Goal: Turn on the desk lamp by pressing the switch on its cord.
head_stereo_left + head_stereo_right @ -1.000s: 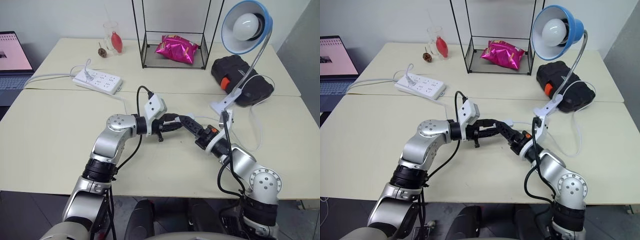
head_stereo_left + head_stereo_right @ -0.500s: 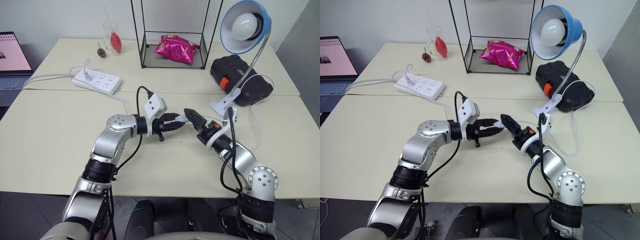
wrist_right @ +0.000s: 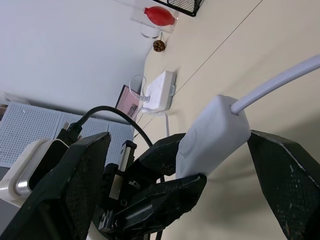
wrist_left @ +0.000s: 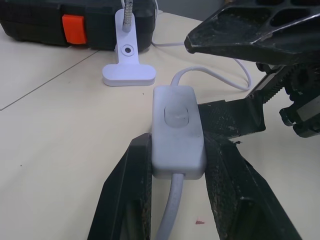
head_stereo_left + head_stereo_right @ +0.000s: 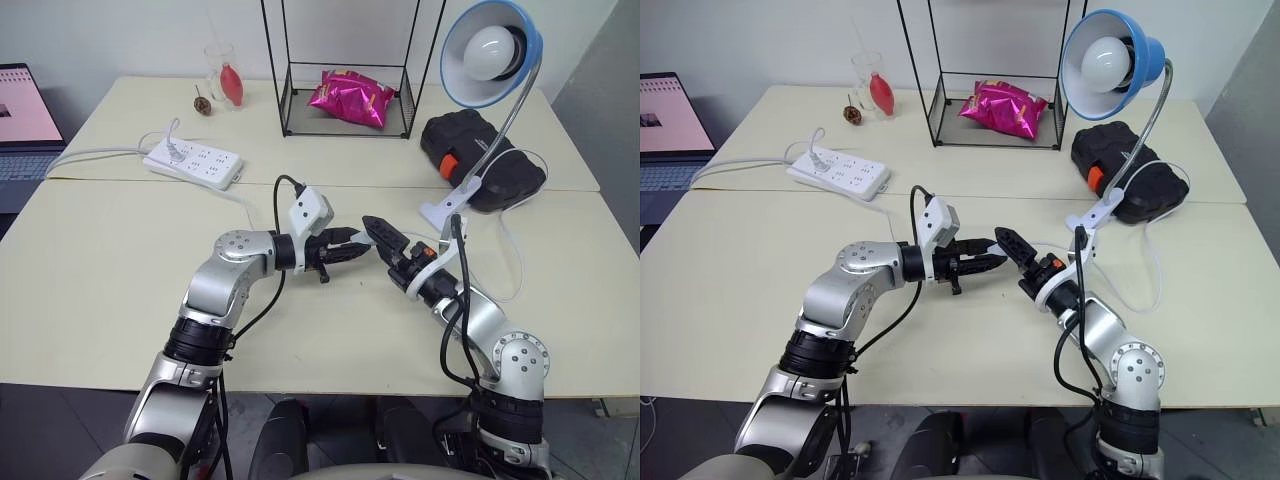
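No legible writing on switch (image 4: 178, 131), held by left gripper (image 4: 175, 175).

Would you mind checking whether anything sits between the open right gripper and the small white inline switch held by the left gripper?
Nothing visible does. The left gripper clamps the small white oblong switch by its sides, button face exposed, and the right gripper's open black fingers flank it.

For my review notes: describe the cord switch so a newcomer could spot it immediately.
Above the middle of the beige table, find the left gripper. The switch sits clamped there: a small white oblong on a thin cord, unlike the large multi-socket power strip.
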{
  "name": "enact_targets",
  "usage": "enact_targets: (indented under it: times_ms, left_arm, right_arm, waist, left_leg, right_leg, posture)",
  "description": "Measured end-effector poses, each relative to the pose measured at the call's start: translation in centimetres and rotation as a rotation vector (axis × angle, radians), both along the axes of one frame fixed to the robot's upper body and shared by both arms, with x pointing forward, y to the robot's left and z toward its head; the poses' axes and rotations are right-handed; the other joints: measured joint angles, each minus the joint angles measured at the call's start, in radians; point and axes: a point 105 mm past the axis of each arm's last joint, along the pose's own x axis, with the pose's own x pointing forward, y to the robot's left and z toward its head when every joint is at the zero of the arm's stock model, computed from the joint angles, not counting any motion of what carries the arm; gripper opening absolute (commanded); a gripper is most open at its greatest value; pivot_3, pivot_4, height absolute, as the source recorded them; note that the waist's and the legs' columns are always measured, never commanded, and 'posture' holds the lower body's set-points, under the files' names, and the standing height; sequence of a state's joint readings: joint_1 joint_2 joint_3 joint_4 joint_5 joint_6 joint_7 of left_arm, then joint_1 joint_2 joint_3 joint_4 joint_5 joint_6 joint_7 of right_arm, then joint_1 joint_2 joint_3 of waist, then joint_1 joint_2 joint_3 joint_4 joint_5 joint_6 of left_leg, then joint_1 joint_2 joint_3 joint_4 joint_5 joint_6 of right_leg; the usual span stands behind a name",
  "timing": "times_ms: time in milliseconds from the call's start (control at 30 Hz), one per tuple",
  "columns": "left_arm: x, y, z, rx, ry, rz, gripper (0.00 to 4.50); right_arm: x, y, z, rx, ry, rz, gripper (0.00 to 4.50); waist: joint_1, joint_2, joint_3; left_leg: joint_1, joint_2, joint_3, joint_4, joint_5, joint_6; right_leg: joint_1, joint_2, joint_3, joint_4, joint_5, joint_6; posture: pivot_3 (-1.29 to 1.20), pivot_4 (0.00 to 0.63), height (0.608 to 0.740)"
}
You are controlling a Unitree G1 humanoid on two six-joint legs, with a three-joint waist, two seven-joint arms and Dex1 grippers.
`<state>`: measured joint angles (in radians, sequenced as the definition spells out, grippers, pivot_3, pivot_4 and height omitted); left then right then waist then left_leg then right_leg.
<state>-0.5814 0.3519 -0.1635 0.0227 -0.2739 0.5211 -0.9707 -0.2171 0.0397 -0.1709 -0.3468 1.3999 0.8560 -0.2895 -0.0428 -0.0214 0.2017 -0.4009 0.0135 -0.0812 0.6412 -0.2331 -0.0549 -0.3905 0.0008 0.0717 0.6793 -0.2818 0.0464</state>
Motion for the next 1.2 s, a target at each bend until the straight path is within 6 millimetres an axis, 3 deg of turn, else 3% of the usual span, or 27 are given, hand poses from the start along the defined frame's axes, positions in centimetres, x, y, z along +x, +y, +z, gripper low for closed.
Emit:
enact_targets:
  times_ms: [67, 167, 433, 667, 1067, 1133, 1200]
  left_arm:
    - [-0.06, -0.05, 0.14, -0.001, -0.006, -0.002, 1.11]
    - [-0.07, -0.07, 0.17, -0.001, -0.007, -0.002, 1.11]
    - [-0.09, -0.1, 0.28, -0.001, -0.01, 0.001, 1.11]
    - [-0.17, -0.16, 0.34, -0.007, -0.008, -0.002, 1.11]
    - [-0.15, -0.15, 0.35, -0.008, -0.009, 0.0, 1.11]
    - [-0.11, -0.15, 0.35, -0.008, -0.01, 0.004, 1.11]
    - [-0.08, -0.15, 0.39, -0.009, -0.015, 0.006, 1.11]
  right_arm:
    - [0.01, -0.02, 0.01, 0.001, 0.0, -0.002, 4.5]
    - [0.07, -0.08, 0.02, 0.005, 0.001, -0.007, 4.02]
    - [0.12, -0.24, -0.33, 0.007, 0.017, -0.015, 2.03]
    - [-0.01, 0.21, -0.64, 0.006, 0.034, 0.006, 0.61]
    - [0.02, 0.23, -0.58, 0.007, 0.033, 0.006, 0.53]
    - [0.07, 0.19, -0.59, 0.009, 0.033, 0.004, 1.23]
    - [0.12, 0.06, -0.73, 0.001, 0.036, 0.002, 1.63]
  waist:
    - [0.0, 0.0, 0.0]
    - [0.0, 0.0, 0.0]
    - [0.0, 0.0, 0.0]
    - [-0.001, 0.0, 0.0]
    - [-0.001, 0.0, 0.0]
    - [-0.001, 0.0, 0.0]
    - [-0.001, 0.0, 0.0]
  left_leg:
    - [0.0, 0.0, 0.0, 0.0, 0.0, 0.0]
    - [0.0, 0.0, 0.0, 0.0, 0.0, 0.0]
    - [0.0, 0.0, 0.0, -0.001, 0.0, 0.0]
    - [0.0, 0.0, 0.0, -0.002, 0.0, 0.0]
    - [0.0, 0.0, 0.0, -0.002, 0.0, 0.0]
    - [0.0, 0.0, 0.0, -0.002, 0.0, 0.0]
    - [0.0, 0.0, 0.0, -0.002, 0.0, 0.0]
  right_leg:
    - [0.0, 0.0, 0.0, 0.0, 0.0, 0.0]
    - [0.0, 0.0, 0.0, 0.0, 0.0, 0.0]
    - [0.0, 0.0, 0.0, 0.0, 0.0, -0.001]
    - [-0.001, 0.0, 0.0, 0.0, -0.001, -0.001]
    - [-0.001, 0.0, 0.0, -0.001, -0.001, -0.001]
    - [-0.001, 0.0, 0.0, -0.001, -0.001, -0.001]
    - [-0.001, 0.0, 0.0, -0.001, -0.001, -0.001]
  posture:
    - [0.0, 0.15, 0.74]
    - [0.0, 0.15, 0.74]
    - [0.0, 0.15, 0.74]
    - [0.0, 0.15, 0.74]
    - [0.0, 0.15, 0.74]
    - [0.0, 0.15, 0.74]
    - [0.0, 0.15, 0.74]
